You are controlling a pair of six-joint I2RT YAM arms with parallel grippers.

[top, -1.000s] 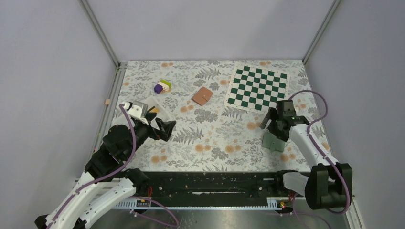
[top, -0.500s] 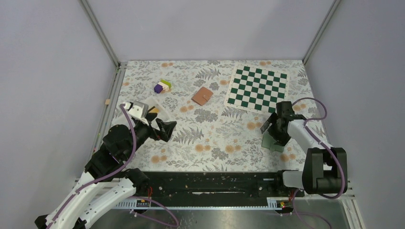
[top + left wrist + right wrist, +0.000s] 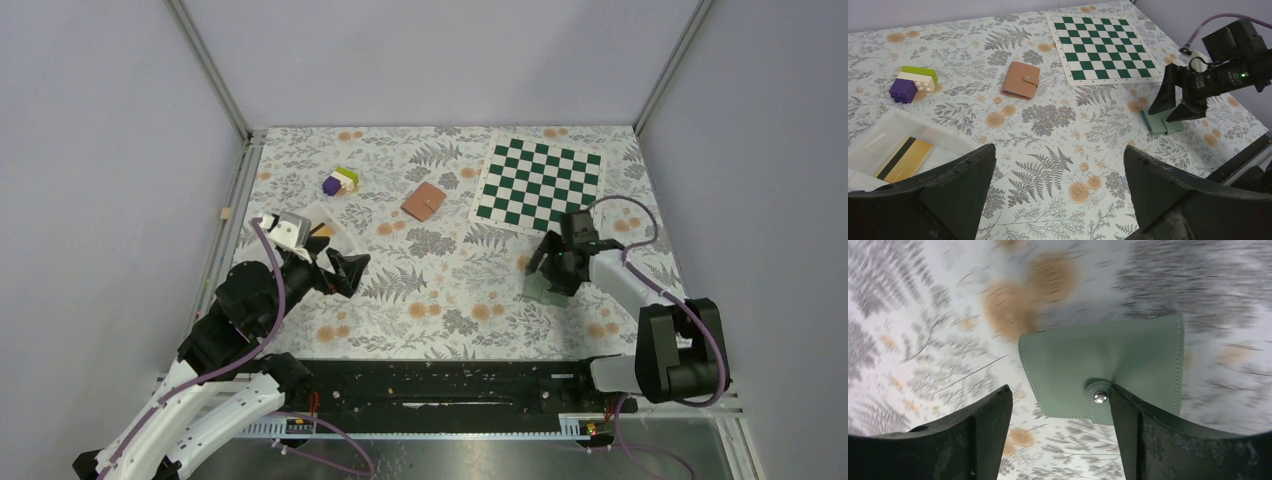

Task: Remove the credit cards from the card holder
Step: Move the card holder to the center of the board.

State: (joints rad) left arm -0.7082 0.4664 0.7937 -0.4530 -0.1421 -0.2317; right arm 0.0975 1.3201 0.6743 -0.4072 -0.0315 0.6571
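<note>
On the right of the counter (image 3: 430,300) the green card holder (image 3: 1098,360) lies snapped shut, apparently unemptied. One yellow credit card (image 3: 904,159) already sits in the clear tray (image 3: 878,131) at left. The right hand (image 3: 1059,390) slides the holder left under one finger, fingers apart, gripping nothing. The left hand (image 3: 1059,150) hangs wide open, empty.

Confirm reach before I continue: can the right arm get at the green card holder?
Likely yes: nothing intervenes; its open end effector is at the green card holder, one finger overlapping it.
</note>
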